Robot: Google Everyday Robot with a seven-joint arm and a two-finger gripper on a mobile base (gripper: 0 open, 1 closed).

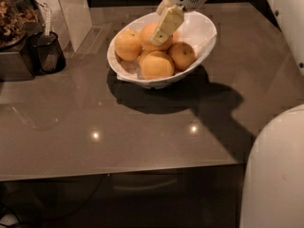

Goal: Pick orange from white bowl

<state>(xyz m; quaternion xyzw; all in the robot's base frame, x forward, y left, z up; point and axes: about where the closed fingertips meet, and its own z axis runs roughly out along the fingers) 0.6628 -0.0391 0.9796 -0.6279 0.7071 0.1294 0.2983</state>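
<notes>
The white bowl (pixel 202 30) stands at the back middle of the grey table (pixel 142 127) and holds several oranges. A large orange (pixel 128 44) lies at the left, one (pixel 148 33) at the back middle, one (pixel 156 65) at the front, and a smaller, darker one (pixel 182 55) at the right. My gripper (pixel 165 28) reaches down from the upper right into the bowl and lies over the back middle orange, hiding part of it.
A small black mesh cup (pixel 47 51) and a dark container of dried food (pixel 9 18) stand at the left edge. A white panel (pixel 71 6) stands behind them. My white body (pixel 275 175) fills the lower right. The table's front edge (pixel 118 172) runs across the bottom.
</notes>
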